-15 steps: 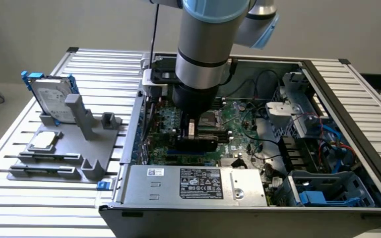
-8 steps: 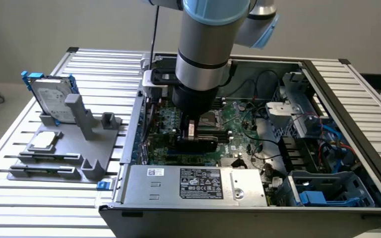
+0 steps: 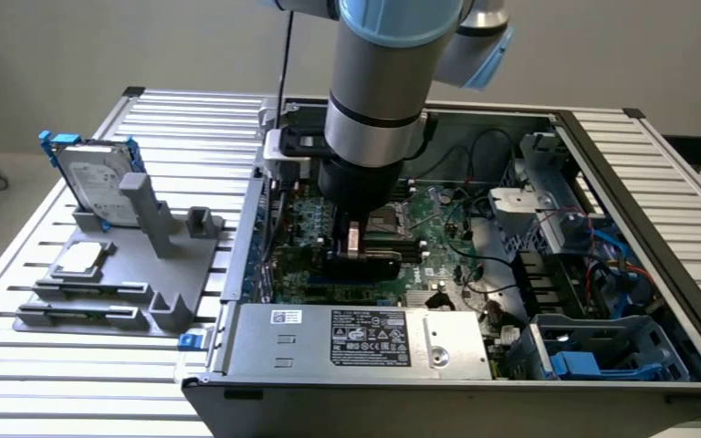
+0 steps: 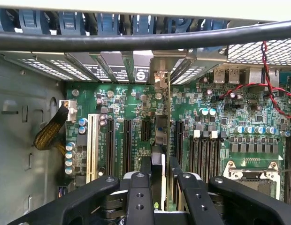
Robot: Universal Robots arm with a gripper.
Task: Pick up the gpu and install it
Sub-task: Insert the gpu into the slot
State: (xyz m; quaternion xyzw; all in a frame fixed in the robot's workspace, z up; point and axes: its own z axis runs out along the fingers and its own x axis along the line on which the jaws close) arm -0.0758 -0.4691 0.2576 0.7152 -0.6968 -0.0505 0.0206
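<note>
Exterior view: a robot arm reaches down into an open computer case (image 3: 448, 406) on a slatted tabletop (image 3: 34, 383). Its gripper (image 3: 367, 239) holds the gpu (image 3: 360, 267) upright over the motherboard (image 3: 442, 214), near the case's middle. On the exterior view's left, a grey rack (image 3: 143, 205) carries a hard drive (image 3: 88, 173).

Wrist view: the jaws clamp the gpu (image 4: 160, 131), seen edge-on, with its bracket toward the rear slots. It seems to meet a motherboard (image 4: 122, 101) slot, though contact is unclear.

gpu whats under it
The motherboard with its black slots lies under the gpu, held edge-on by the gripper. The slot directly below is covered by it.
</note>
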